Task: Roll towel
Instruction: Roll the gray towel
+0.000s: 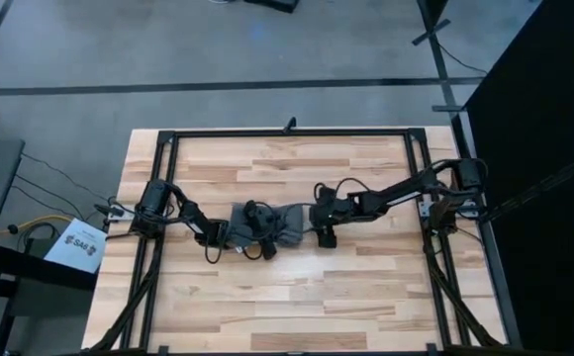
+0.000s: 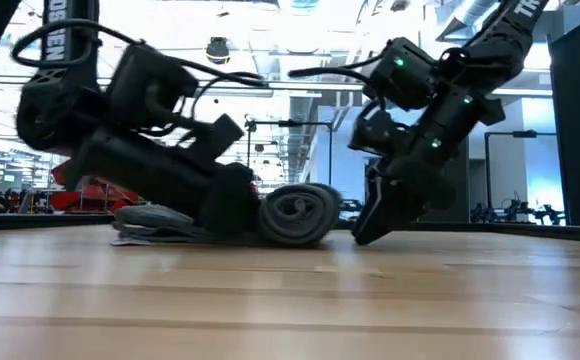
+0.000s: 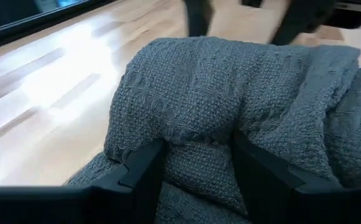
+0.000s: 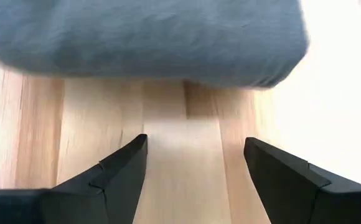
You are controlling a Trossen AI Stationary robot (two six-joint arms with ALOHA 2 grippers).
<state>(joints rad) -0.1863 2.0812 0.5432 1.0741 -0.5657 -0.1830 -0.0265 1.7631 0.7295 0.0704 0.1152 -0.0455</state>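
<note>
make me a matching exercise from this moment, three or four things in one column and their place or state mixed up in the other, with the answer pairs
Things:
1. towel
2. left gripper
3. right gripper
4. table

States:
A. open, nothing but bare wood between its fingers
B. light wooden planks inside a black frame
C. dark grey, partly rolled up
D. fingers pinching a fold of cloth

Pairs: 1-C, 2-D, 3-A, 4-B
</note>
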